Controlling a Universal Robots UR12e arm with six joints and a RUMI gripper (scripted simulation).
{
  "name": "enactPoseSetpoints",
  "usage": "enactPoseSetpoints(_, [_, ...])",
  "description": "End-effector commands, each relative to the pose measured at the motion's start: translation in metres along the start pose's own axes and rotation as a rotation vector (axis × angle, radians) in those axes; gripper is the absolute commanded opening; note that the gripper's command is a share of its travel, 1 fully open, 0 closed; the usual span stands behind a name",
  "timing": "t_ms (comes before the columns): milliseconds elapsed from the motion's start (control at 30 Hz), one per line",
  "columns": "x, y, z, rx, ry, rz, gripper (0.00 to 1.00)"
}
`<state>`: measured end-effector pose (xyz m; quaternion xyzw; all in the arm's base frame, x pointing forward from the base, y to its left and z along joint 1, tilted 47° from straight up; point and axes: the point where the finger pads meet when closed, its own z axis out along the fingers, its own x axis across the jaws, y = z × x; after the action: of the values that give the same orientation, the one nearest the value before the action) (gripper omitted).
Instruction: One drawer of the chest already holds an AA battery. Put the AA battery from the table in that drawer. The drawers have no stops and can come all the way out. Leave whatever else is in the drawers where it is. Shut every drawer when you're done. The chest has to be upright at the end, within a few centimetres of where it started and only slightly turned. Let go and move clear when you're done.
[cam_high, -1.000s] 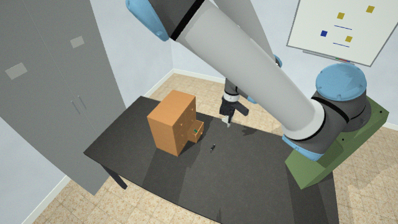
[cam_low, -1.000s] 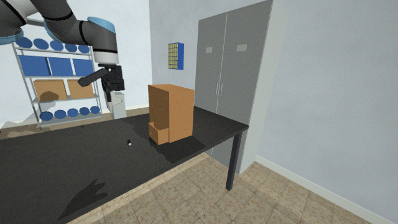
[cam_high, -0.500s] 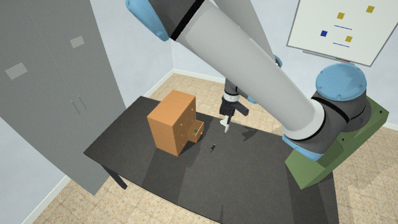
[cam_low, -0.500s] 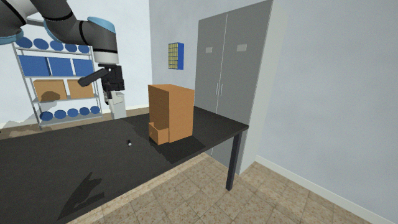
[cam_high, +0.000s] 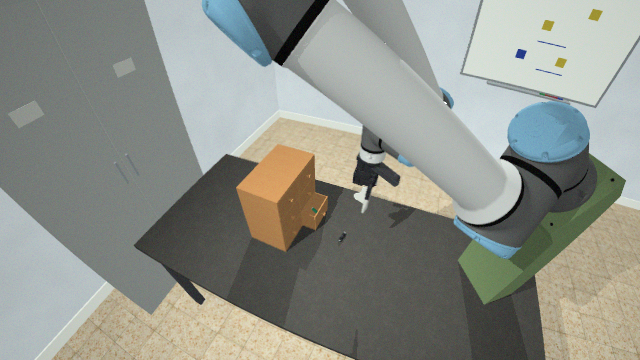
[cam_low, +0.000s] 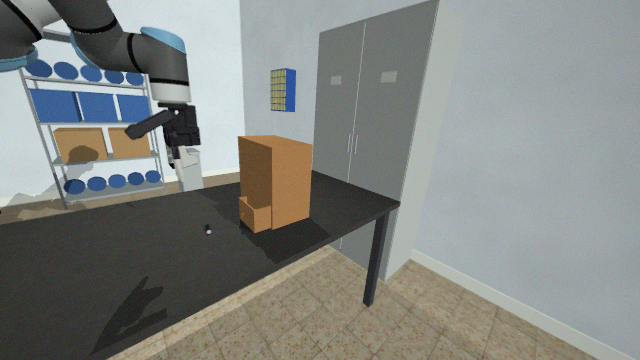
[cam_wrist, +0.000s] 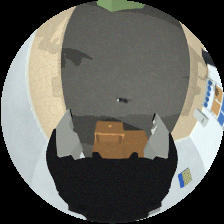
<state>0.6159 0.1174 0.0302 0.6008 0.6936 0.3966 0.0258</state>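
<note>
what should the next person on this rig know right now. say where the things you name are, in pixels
Gripper (cam_high: 365, 205) (cam_low: 181, 175) (cam_wrist: 113, 111): open, holding nothing, above the table.
Battery (cam_high: 342, 237) (cam_low: 208, 230) (cam_wrist: 121, 100): loose on the table, in front of the chest (cam_high: 260, 195) (cam_low: 291, 182) (cam_wrist: 132, 145).
Chest: upright, one low drawer (cam_high: 320, 216) (cam_low: 255, 218) (cam_wrist: 109, 137) pulled out, a small green item (cam_high: 314, 210) inside; can't tell if it's a battery.
Done: that drawer is open.
Left: confirm the matching drawer, put the battery in, shut every drawer, move clear.

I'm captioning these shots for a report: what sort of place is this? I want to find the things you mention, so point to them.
Probably a lab or workshop: a whiteboard (cam_high: 530, 82) hangs on the wall, a metal shelf rack (cam_low: 43, 145) holds blue bins and boxes, and a tall grey two-door cabinet (cam_high: 55, 165) (cam_low: 382, 115) stands beyond the table.
</note>
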Motion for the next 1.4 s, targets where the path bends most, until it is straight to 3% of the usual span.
enactPoseSetpoints(0, [-0.0001, 0.0003, -0.0002, -0.001, 0.0, 0.0, 1.0])
enactPoseSetpoints(1367, [-0.0001, 0.0003, -0.0047, 0.0, -0.001, 0.0, 1.0])
